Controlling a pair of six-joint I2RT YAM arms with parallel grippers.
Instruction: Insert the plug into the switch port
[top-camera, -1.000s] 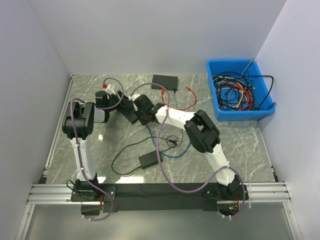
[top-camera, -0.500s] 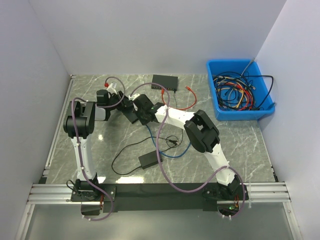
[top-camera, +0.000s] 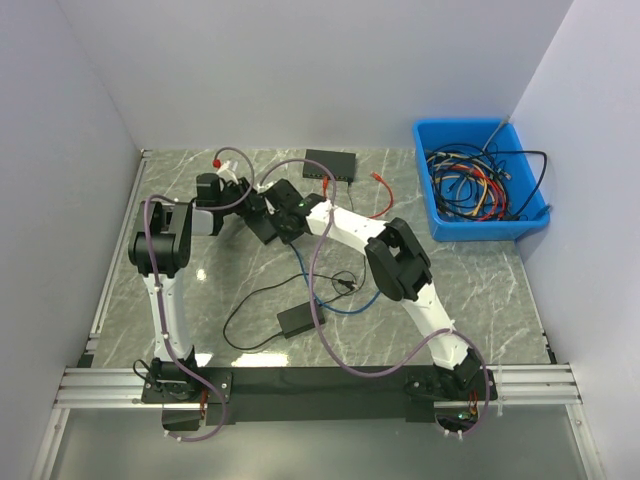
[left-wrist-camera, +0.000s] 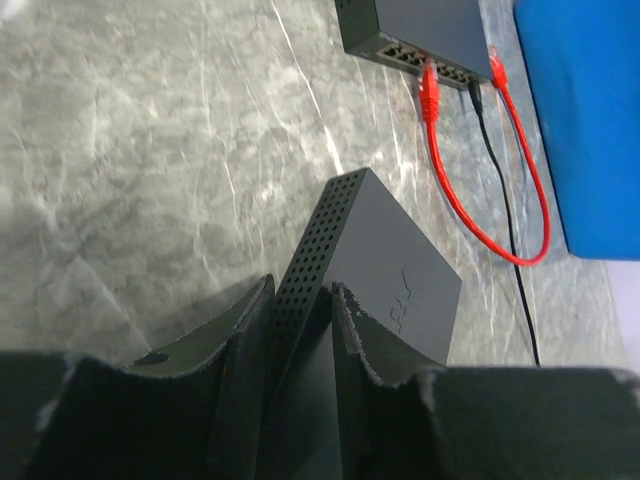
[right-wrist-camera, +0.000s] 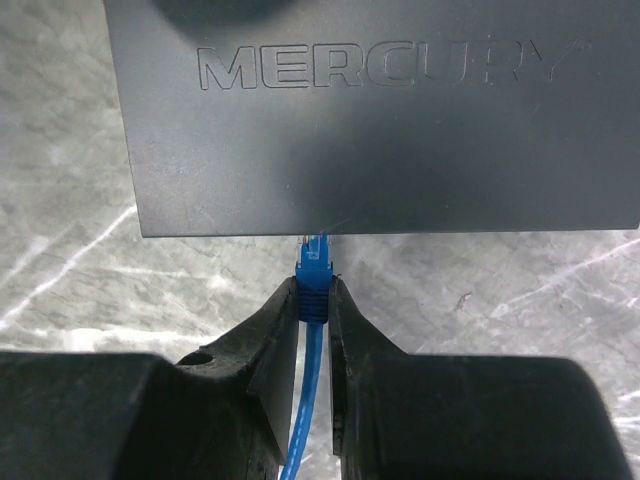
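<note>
Marble table (top-camera: 480, 290), blue bin (top-camera: 480, 231) of cables (top-camera: 470, 187), right tool (right-wrist-camera: 314, 296) pinching plug (right-wrist-camera: 314, 274)

The plug (right-wrist-camera: 313, 270) is showing bright blue against the charcoal switch (right-wrist-camera: 380, 110); a red cable (left-wrist-camera: 429, 95) is glowing on the grey-veined table (left-wrist-camera: 150, 150).

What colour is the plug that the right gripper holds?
Blue. The plug shows best in the right wrist view.

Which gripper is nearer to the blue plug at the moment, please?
Right. The right gripper pinches the blue plug itself, right at the edge of the switch. The left gripper grips one end of that switch and does not touch the plug.
</note>
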